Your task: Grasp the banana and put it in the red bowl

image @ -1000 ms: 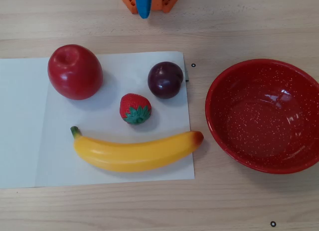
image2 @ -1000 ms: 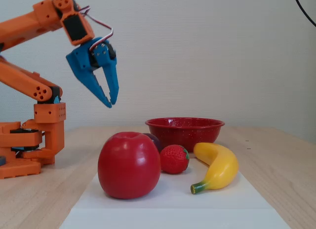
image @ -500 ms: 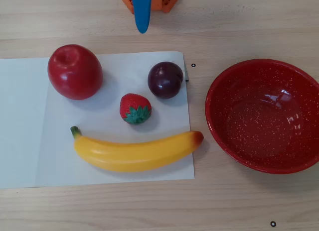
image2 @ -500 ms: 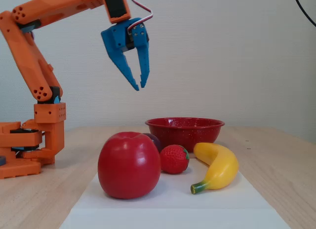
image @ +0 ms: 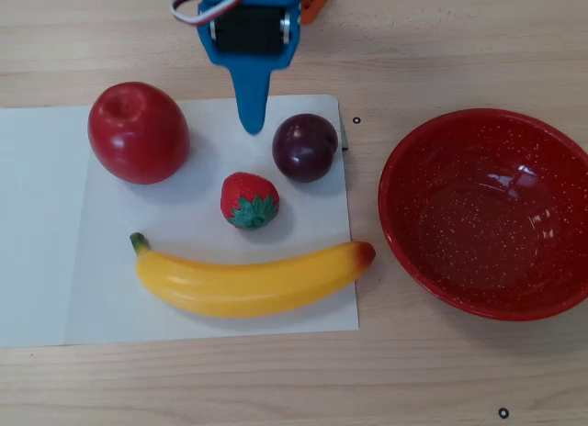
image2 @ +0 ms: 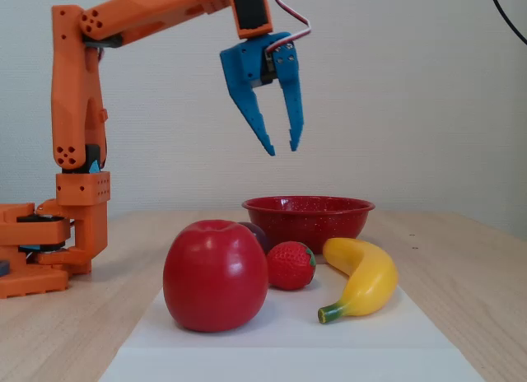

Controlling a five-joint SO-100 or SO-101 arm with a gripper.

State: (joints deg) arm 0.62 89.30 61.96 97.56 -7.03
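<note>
The yellow banana (image: 248, 279) lies on white paper at the front of the overhead view, green stem to the left, orange-red end towards the red bowl (image: 404, 160). In the fixed view the banana (image2: 362, 275) rests right of the strawberry, with the speckled red bowl (image2: 306, 221) behind it. My blue gripper (image2: 282, 150) hangs high in the air above the fruit, open, with nothing between its fingers. From overhead the gripper (image: 251, 123) points down between the apple and the plum, well behind the banana.
A large red apple (image: 138, 132), a dark plum (image: 305, 147) and a strawberry (image: 249, 201) share the white paper (image: 46, 215) with the banana. The orange arm base (image2: 49, 242) stands at the left in the fixed view. Bare wooden table surrounds the paper.
The arm has stretched forward and to the right in the fixed view, carrying the gripper out over the fruit. The fingers have spread wider. No fruit has moved.
</note>
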